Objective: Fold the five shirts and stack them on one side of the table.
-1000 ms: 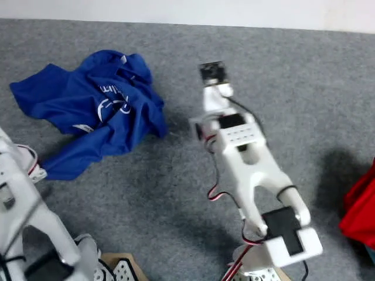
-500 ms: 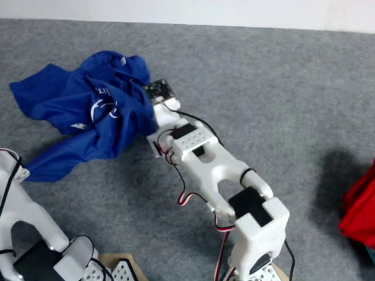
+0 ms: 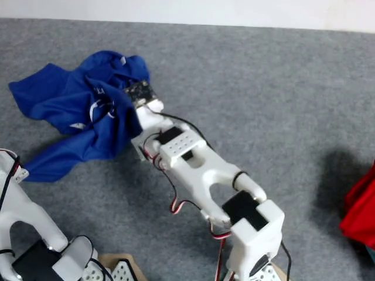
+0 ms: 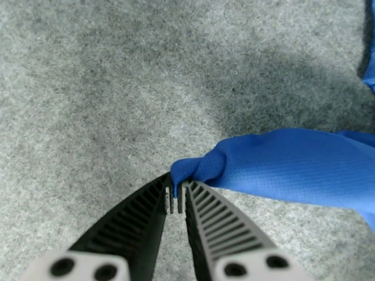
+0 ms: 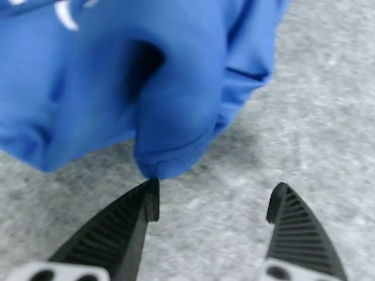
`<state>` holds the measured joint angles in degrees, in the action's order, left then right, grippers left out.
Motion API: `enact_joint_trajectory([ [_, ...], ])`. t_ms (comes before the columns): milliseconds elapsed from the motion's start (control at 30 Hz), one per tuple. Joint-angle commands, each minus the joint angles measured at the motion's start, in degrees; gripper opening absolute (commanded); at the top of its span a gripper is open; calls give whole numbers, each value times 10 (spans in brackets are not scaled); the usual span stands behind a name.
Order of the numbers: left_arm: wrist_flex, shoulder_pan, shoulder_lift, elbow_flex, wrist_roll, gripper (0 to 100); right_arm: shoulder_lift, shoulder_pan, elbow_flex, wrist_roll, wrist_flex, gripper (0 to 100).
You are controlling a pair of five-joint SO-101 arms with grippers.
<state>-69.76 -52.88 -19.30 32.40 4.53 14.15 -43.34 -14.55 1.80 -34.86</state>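
Blue shirt (image 3: 76,111) lies crumpled and unfolded in the upper left of the high view, on the grey carpet-like counter (image 3: 263,88). White print shows on its top side. One long corner trails down toward the left edge of the frame.

Left end effector (image 4: 176,199): jaws narrow, just a slit between them, and the tips pinch the bunched end of that trailing corner. The rest of the fabric lies on the counter away from the tips. Left arm (image 3: 23,216) sits in the lower left of the high view.

Right end effector (image 5: 214,202): jaws wide apart, holding nothing. One fingertip (image 5: 151,199) is right at a hanging fold of the shirt's edge, and the other is over bare counter. Right arm (image 3: 199,170) runs from the bottom centre of the high view up and left to the shirt's right side, with its wrist over the fabric edge.

Red cloth (image 3: 360,213) is at the right edge of the high view, well apart from the blue shirt and only partly in frame.
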Motion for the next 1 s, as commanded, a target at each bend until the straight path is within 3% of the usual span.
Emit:
enact_joint_trajectory([
  [0, 6, -6, -1, -7, 4, 6, -10, -27, 31, 6, 7, 296],
  [267, 25, -2, -1, 15, 4, 6, -29, -42, 30, 6, -22, 296],
  [567, 37, 7, -1, 36, 5, 5, 37, -4, 55, 6, 58, 293],
  [633, 37, 7, -1, 36, 5, 5, 57, 7, 80, 6, 57, 247],
  [800, 36, 8, -1, 36, 5, 5, 84, 39, 107, 6, 57, 9],
  [967, 39, 11, -1, 33, 5, 5, 58, 73, 95, 7, 34, 5],
])
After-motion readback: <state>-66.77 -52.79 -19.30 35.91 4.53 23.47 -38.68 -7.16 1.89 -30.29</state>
